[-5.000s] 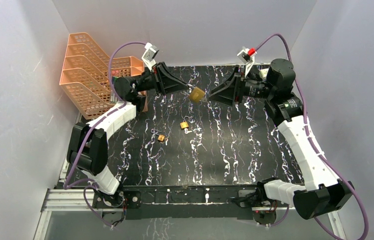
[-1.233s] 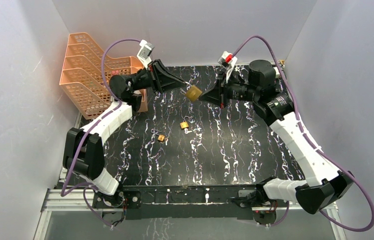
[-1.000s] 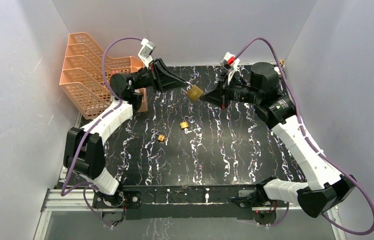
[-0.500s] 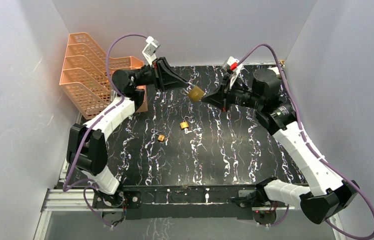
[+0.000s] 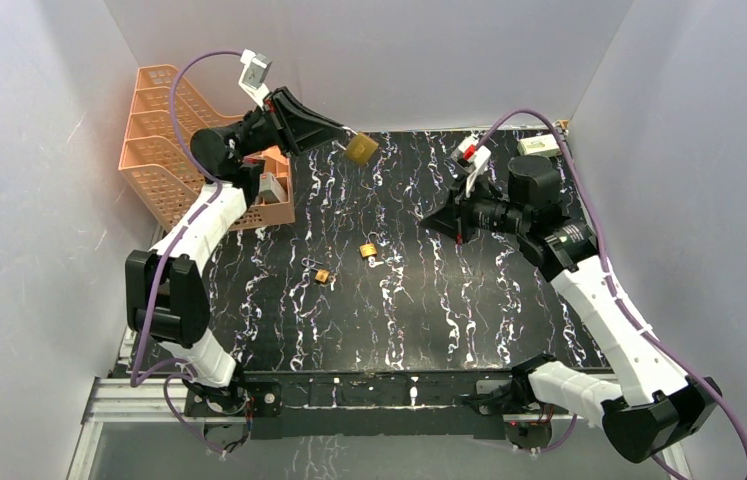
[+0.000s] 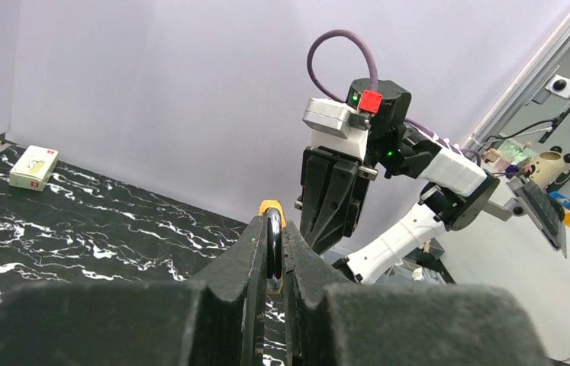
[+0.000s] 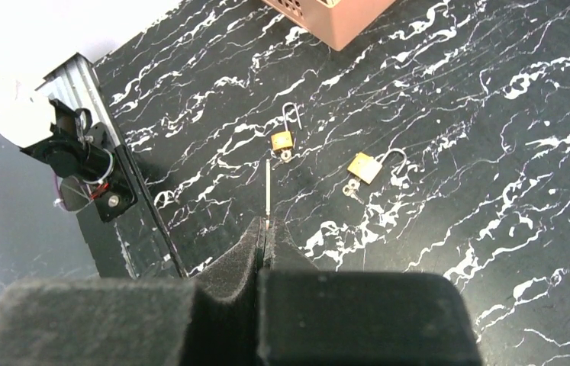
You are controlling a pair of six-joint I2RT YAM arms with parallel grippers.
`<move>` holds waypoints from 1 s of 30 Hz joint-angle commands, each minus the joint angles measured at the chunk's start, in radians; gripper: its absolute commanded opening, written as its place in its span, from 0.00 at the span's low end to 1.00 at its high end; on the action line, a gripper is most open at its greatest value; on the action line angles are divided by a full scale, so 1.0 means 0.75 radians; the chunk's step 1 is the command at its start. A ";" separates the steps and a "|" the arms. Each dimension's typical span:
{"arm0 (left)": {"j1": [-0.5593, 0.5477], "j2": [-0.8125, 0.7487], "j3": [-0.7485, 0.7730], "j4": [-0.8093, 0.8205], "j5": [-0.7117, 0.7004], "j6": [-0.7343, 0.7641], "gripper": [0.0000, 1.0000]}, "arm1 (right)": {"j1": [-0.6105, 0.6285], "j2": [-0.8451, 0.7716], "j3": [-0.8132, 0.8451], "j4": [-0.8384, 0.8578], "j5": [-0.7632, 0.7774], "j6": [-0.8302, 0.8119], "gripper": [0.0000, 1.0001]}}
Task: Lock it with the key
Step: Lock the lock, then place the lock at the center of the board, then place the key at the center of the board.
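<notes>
Bright even light, soft shadows, near foreground blurred.

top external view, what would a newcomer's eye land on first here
The brass padlock, held high over the far side of the table in the shut left hand. Then the right hand at mid-right, pinching a thin key, and a small padlock and a smaller padlock lying mid-table.

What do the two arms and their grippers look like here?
The left arm and right arm have white shells and black joints. A purple cable loops to each wrist. The left gripper and right gripper are black with tapering fingers. The right wrist's camera block carries a red tag.
</notes>
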 commanded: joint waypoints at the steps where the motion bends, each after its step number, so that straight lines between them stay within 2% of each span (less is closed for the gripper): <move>1: 0.004 -0.063 0.074 0.062 -0.028 -0.007 0.00 | -0.010 -0.064 -0.013 -0.009 0.034 -0.010 0.00; 4: 0.004 -0.123 0.035 -0.136 -0.003 0.158 0.00 | -0.012 -0.075 -0.024 -0.021 0.076 -0.004 0.00; 5: 0.004 -0.152 0.013 -0.222 -0.014 0.274 0.00 | -0.011 -0.074 -0.024 -0.029 0.097 -0.002 0.00; 9: -0.012 -0.264 -0.046 -0.643 -0.131 0.616 0.00 | -0.012 -0.066 -0.035 -0.033 0.175 0.013 0.00; 12: -0.055 -0.316 -0.054 -0.956 -0.306 0.871 0.00 | -0.016 -0.051 -0.039 -0.010 0.186 0.033 0.00; 15: -0.182 -0.356 -0.059 -1.210 -0.583 1.104 0.00 | -0.017 -0.029 -0.038 0.004 0.222 0.053 0.00; 21: -0.415 -0.298 -0.072 -1.313 -1.036 1.253 0.00 | -0.024 0.035 0.002 -0.023 0.348 0.072 0.00; 26: -0.520 -0.181 -0.053 -1.289 -1.287 1.250 0.00 | -0.047 0.081 0.060 -0.048 0.424 0.077 0.00; 30: -0.577 -0.064 -0.012 -1.266 -1.461 1.204 0.00 | -0.131 0.150 0.079 -0.037 0.384 0.090 0.00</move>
